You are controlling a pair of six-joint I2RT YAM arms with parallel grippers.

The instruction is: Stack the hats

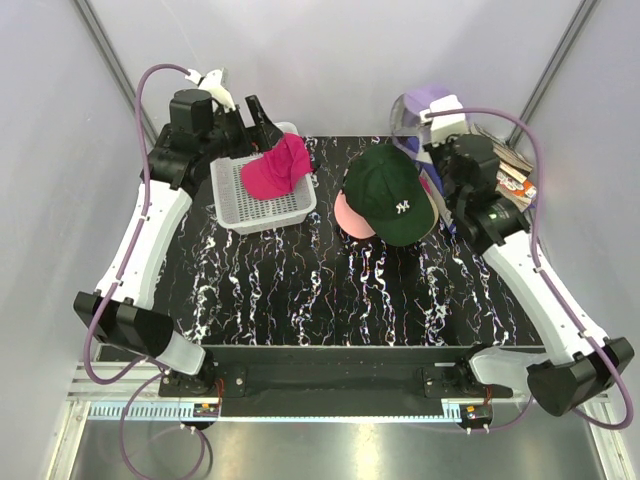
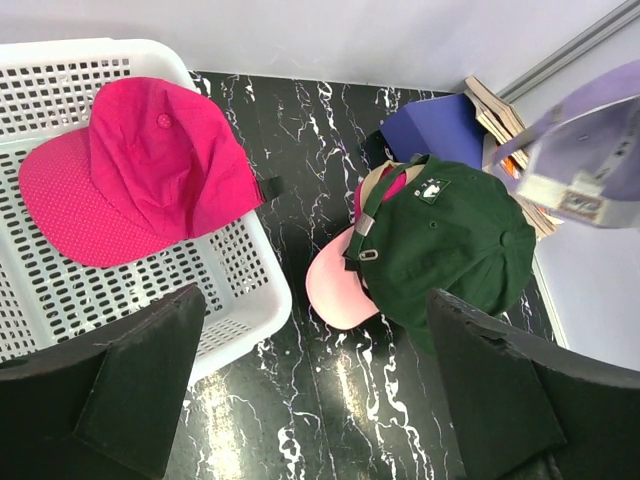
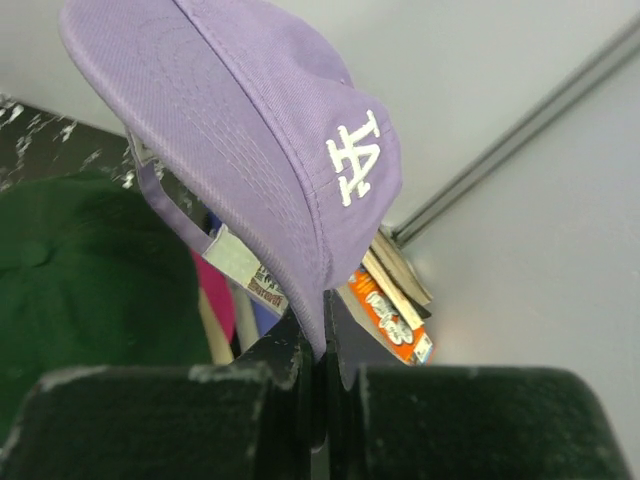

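While the right gripper (image 1: 432, 118) hangs at the far right corner of the desk (image 1: 300, 290), top view shows it carrying the lavender hat (image 1: 422, 102) in the air, just behind the pile. Dark green hat (image 1: 390, 195) sits on top of that pile, with the light pink hat (image 1: 350, 218) peeking out beneath its near-left edge. Magenta hat (image 1: 275, 168) lies in the white basket (image 1: 262, 212) at far left. The left gripper (image 1: 255, 115) hovers over the basket's far rim.

Left wrist view: left gripper's fingers (image 2: 130, 390) are spread wide and hold nothing. The magenta hat is below and to the left, draped over the basket wall. Green hat shows its back strap and crown button. A tan edge shows under it, and so does the light pink brim.

Right wrist view: right gripper is pressed together on the edge of the lavender hat, which hangs crown-up with its white logo outward. Printed packets (image 3: 390, 300) lean in the corner behind.

Judgement: the step in hand is setting lavender onto green.
- Carry it in over the green crown, not the brim.
- Turn it so both brims point the same way.
- Lower until the fabric slumps onto the crown, then let go.
- Soft cloth may drag the pile sideways, so come down straight.
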